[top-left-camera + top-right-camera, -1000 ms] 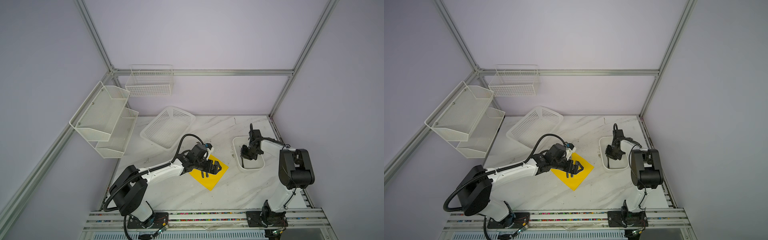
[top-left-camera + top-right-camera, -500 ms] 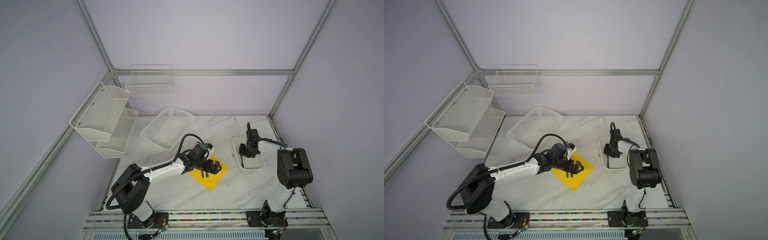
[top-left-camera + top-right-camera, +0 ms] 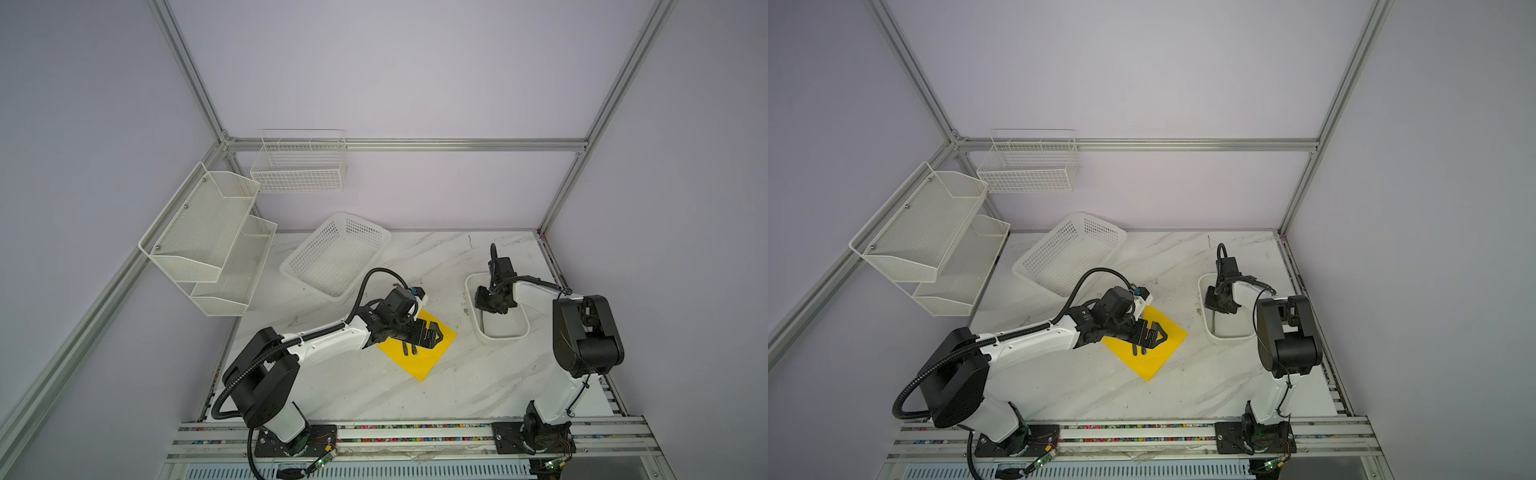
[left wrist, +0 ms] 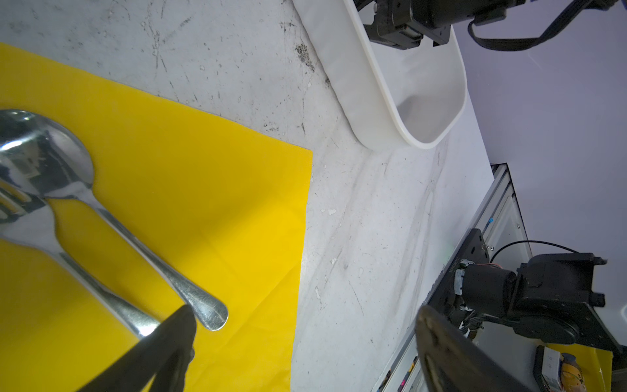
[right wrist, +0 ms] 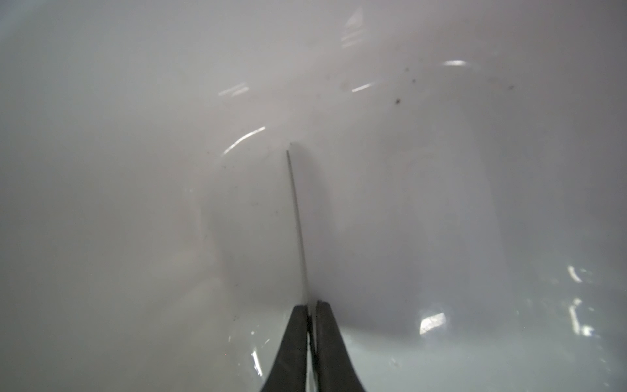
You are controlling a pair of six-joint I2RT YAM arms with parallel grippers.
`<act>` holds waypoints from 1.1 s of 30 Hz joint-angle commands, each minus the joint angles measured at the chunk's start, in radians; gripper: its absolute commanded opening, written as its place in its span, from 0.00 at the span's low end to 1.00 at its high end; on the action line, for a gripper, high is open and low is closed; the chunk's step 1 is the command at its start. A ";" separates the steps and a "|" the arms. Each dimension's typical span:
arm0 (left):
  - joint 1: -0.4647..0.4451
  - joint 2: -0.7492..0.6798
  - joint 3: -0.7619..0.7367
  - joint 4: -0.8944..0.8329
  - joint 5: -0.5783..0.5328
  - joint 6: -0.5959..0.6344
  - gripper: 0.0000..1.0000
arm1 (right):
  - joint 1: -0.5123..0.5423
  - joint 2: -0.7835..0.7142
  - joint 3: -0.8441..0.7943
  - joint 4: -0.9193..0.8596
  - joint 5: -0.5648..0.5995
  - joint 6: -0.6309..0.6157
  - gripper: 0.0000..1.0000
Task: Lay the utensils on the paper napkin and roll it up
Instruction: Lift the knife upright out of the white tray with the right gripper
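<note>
Right gripper (image 5: 309, 309) has closed since the earlier frame, its fingers now pinching the knife (image 5: 297, 217) inside the tray (image 3: 505, 337); the left gripper (image 4: 305, 317) has stayed spread wide, holding nothing.
Seen edge-on, the knife runs straight out from the pinched fingertips toward the tray floor; whether its tip touches cannot be told. The spoon (image 4: 135, 239) and fork (image 4: 129, 315) lie side by side on the napkin (image 3: 419, 361), handle ends just beside one finger of the open left gripper; contact cannot be told. That makes three utensils: two on the napkin, one in the tray. There is one napkin, below centre in both top views, one tray to its right and near it, and one basket (image 3: 336, 257) above and to the napkin's left.
</note>
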 commanded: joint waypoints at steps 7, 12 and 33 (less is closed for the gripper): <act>-0.004 -0.037 0.082 0.007 -0.010 0.019 1.00 | 0.025 0.067 -0.038 -0.150 0.028 -0.005 0.10; -0.004 -0.049 0.072 0.007 -0.019 0.020 1.00 | 0.039 0.057 -0.040 -0.170 0.030 -0.001 0.11; -0.004 -0.070 0.060 0.004 -0.029 0.015 1.00 | 0.061 0.017 -0.084 -0.208 0.058 0.012 0.11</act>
